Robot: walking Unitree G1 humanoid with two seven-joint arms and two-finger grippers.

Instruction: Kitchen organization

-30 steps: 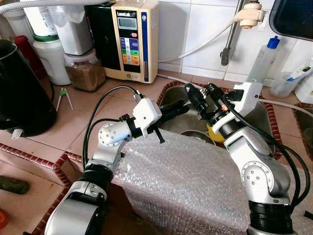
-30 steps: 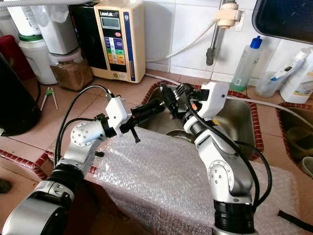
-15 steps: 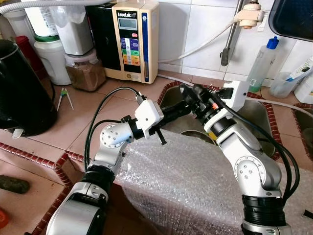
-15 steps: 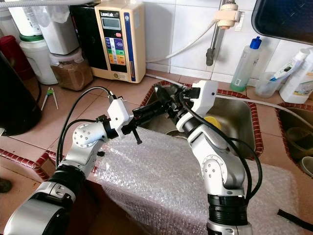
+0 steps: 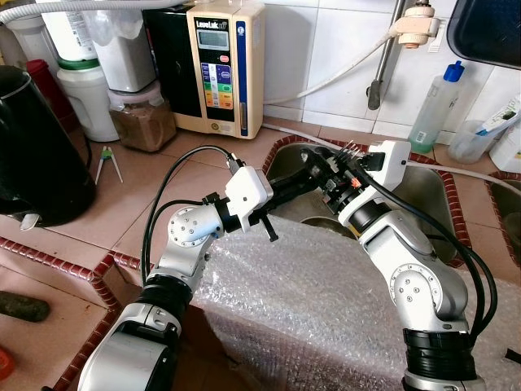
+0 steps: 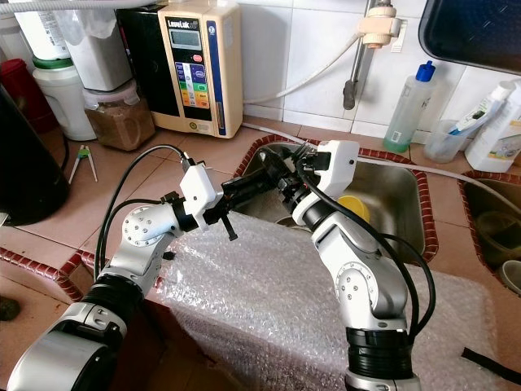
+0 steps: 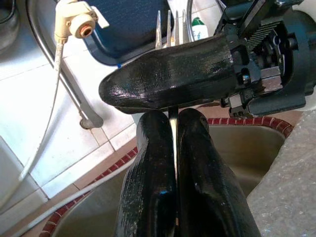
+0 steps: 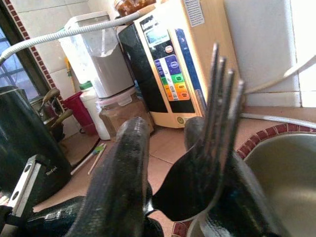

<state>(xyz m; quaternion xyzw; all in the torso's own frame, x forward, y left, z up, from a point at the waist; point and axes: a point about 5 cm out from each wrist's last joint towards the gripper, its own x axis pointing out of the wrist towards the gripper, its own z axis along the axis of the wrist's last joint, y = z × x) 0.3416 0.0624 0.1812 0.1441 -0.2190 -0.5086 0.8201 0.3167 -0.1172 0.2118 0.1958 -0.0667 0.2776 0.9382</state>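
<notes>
A metal fork (image 7: 170,29) stands tines-up over the left rim of the steel sink (image 5: 427,191). My left gripper (image 7: 173,116) is shut on its handle, and the tines (image 5: 350,149) stick up just past its fingertips. My right gripper (image 8: 165,128) has come in from the opposite side and is open. Its two fingers stand on either side of the fork (image 8: 222,89) and of the left gripper's tip. One right finger (image 7: 168,74) crosses in front of the fork's neck. Both grippers meet at about (image 6: 273,175).
Bubble wrap (image 5: 309,301) covers the counter edge under both arms. A metal bowl (image 5: 326,224) and a yellow item (image 6: 354,204) lie in the sink. A water ionizer (image 5: 220,65), jars and a black kettle (image 5: 32,155) stand at the back left; a blue-capped bottle (image 5: 435,98) stands at the right.
My right gripper has shifted only slightly beside the tip of the left gripper, so both still meet at the fork. The left arm has barely shifted.
</notes>
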